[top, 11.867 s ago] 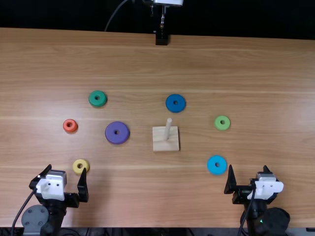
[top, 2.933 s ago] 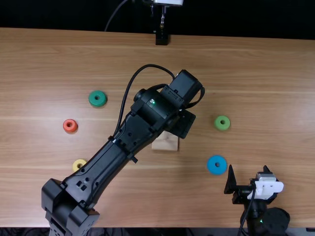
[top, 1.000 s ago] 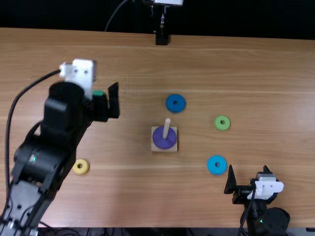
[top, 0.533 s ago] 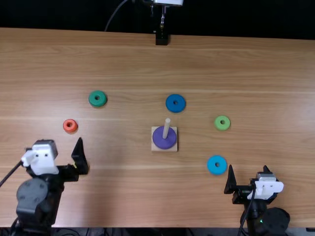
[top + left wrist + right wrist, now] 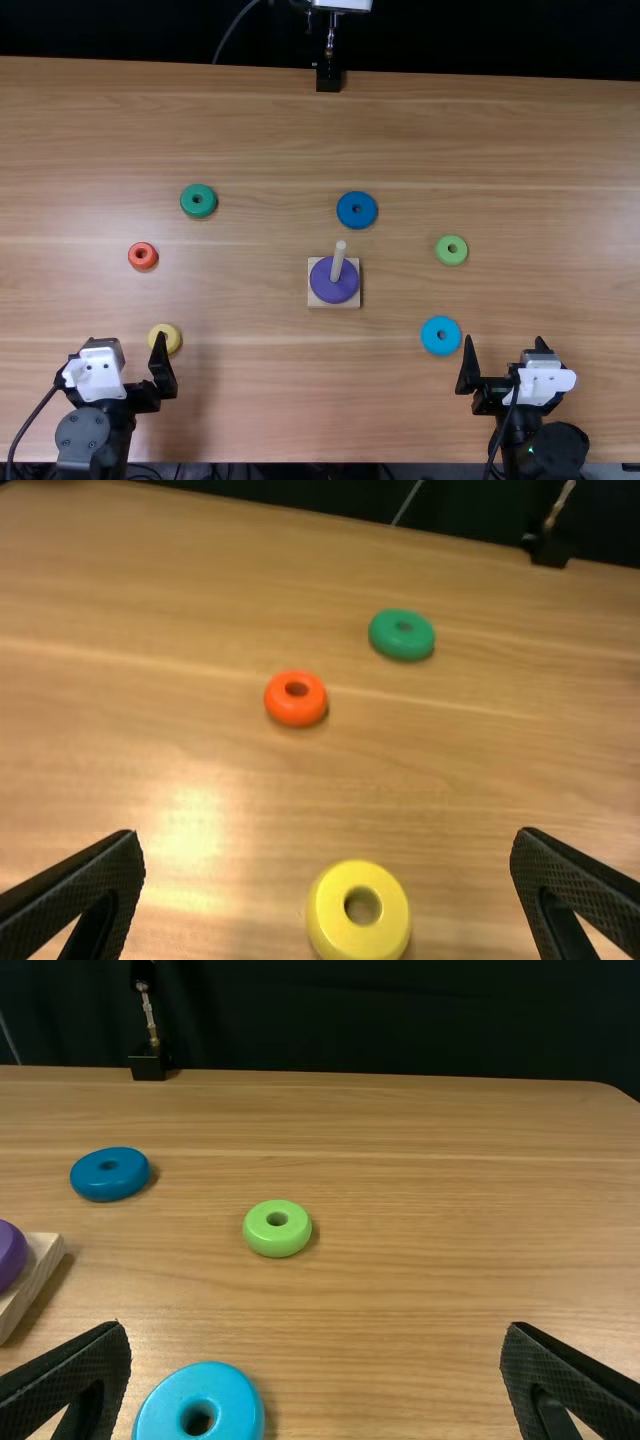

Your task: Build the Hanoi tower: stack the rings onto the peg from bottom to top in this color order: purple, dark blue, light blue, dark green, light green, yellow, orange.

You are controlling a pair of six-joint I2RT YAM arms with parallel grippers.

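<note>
My left gripper (image 5: 122, 348) stands open at the near left, just short of the yellow ring (image 5: 172, 338); in the left wrist view the same gripper (image 5: 328, 875) holds nothing. At the near right my right gripper (image 5: 505, 350) is open and empty, seen also as the gripper (image 5: 316, 1345) in its wrist view. The purple ring (image 5: 323, 284) lies around the peg (image 5: 338, 262) on the wooden base (image 5: 334, 305). Loose on the table are the dark blue (image 5: 357, 210), light blue (image 5: 441, 348), dark green (image 5: 198, 213), light green (image 5: 451, 250), orange and yellow rings.
A black stand (image 5: 328, 78) rises at the far edge of the table (image 5: 500, 130). The light blue ring lies close beside my right gripper, and the dark blue ring lies beyond the base.
The purple ring has gone from left of the base onto the peg. My left arm reached over the base, swung back left past the dark green ring, and drew back to the near left. The right arm stayed still.
</note>
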